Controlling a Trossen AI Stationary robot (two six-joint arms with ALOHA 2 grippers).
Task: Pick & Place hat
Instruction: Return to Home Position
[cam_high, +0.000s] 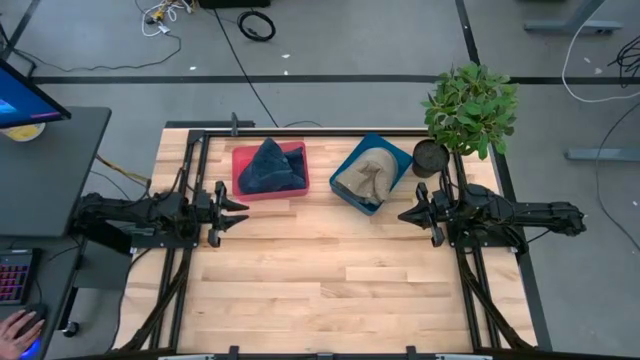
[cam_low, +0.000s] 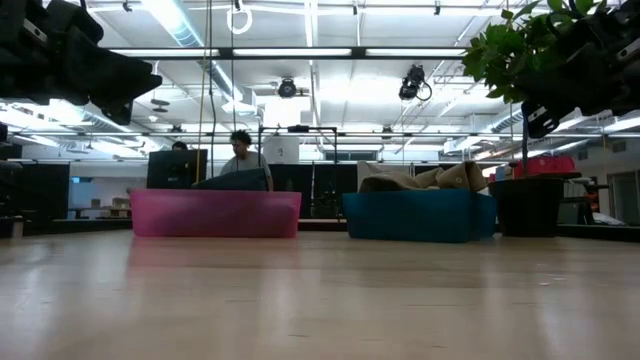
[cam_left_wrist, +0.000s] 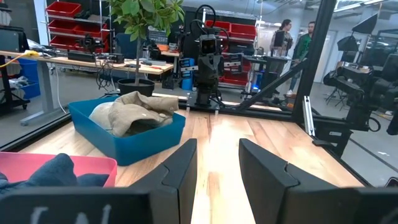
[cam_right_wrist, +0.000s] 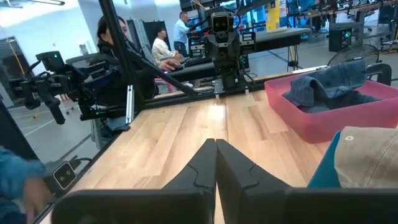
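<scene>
The high view looks straight down on the whole tabletop (cam_high: 320, 280). The low view sits at tabletop height, apparently at the near edge, facing the far pink bin (cam_low: 215, 213) and blue bin (cam_low: 415, 217), which the high view shares. The left wrist view faces right, low over the boards, toward the right arm (cam_left_wrist: 207, 56). The right wrist view faces left toward the left arm (cam_right_wrist: 225, 43).

In the blue bin (cam_high: 350, 157) the tan caps (cam_high: 372, 177) lie heaped together; I cannot tell how many there are. A dark cloth (cam_high: 270, 168) covers the floor of the pink bin (cam_high: 240, 172). From table height, both bins' walls hide whatever lies low inside, and my left arm (cam_low: 70, 55) and right arm (cam_low: 600, 70) are cut off at the top edge. At the near left, a hand (cam_high: 20, 326) is cut by the edge. Leaves (cam_high: 470, 105) hide part of the plant pot (cam_high: 430, 158).
</scene>
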